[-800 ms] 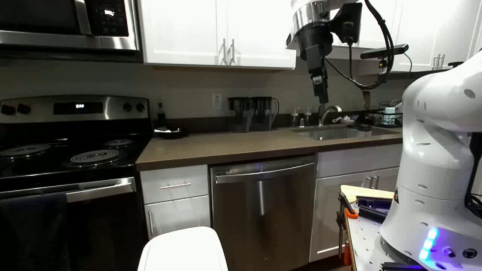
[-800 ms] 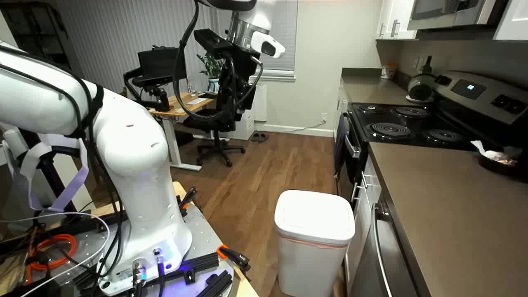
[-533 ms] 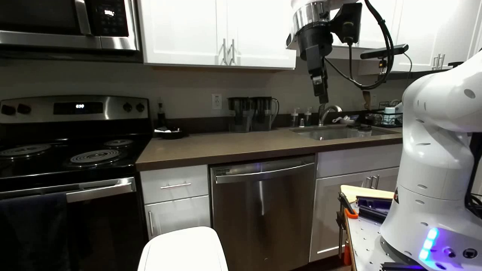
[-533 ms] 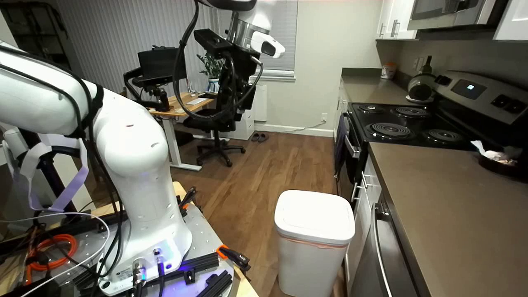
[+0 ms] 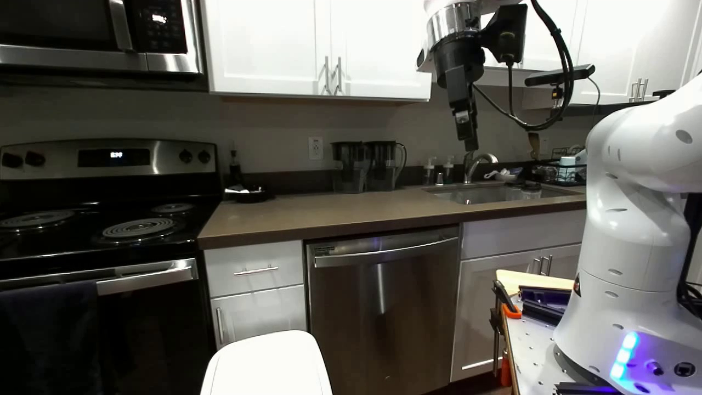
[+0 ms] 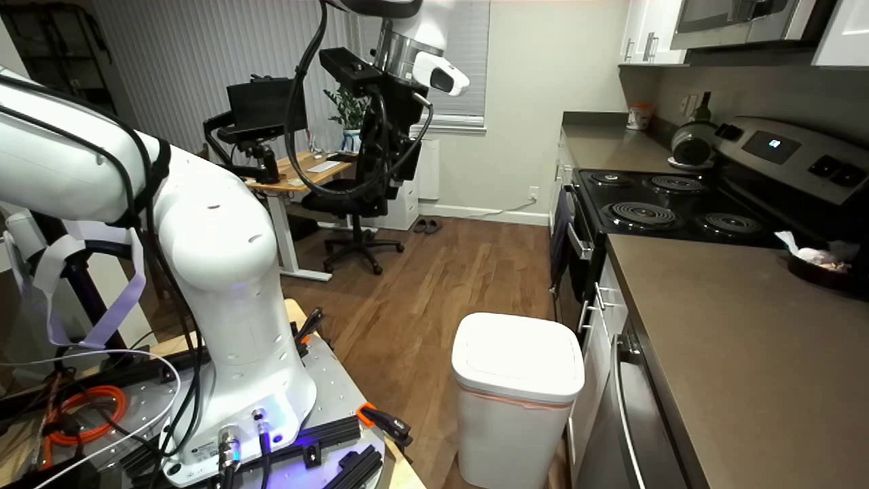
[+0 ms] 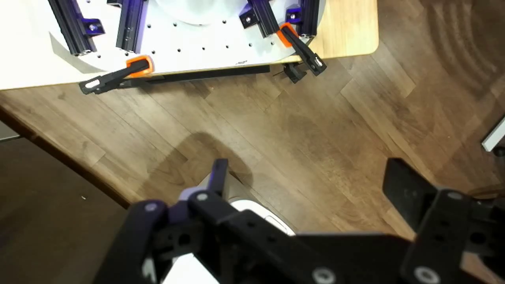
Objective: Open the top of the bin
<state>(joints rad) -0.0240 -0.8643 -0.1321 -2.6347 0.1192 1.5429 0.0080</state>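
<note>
The white bin point(image 6: 509, 435) stands on the floor beside the cabinets in an exterior view. Its smooth white top point(image 6: 517, 353) lies flat and closed on it, with a pinkish bag edge showing below the rim. The top also shows at the bottom of an exterior view point(image 5: 266, 365). In the wrist view the top point(image 7: 258, 211) is partly hidden behind my left finger and linkage. My gripper point(image 7: 307, 169) is open, with wide-apart fingers and floor and a bit of the top seen between them. It hangs high above the top, pointing down and apart from it, in both exterior views point(image 5: 470, 144) point(image 6: 397, 187).
The robot's table edge point(image 7: 217, 69) carries orange-tipped clamps point(image 7: 138, 67). The steel dishwasher point(image 5: 384, 312), counter point(image 6: 733, 353) and stove point(image 6: 652, 204) line one side near the bin. A desk chair point(image 6: 356, 231) stands farther back.
</note>
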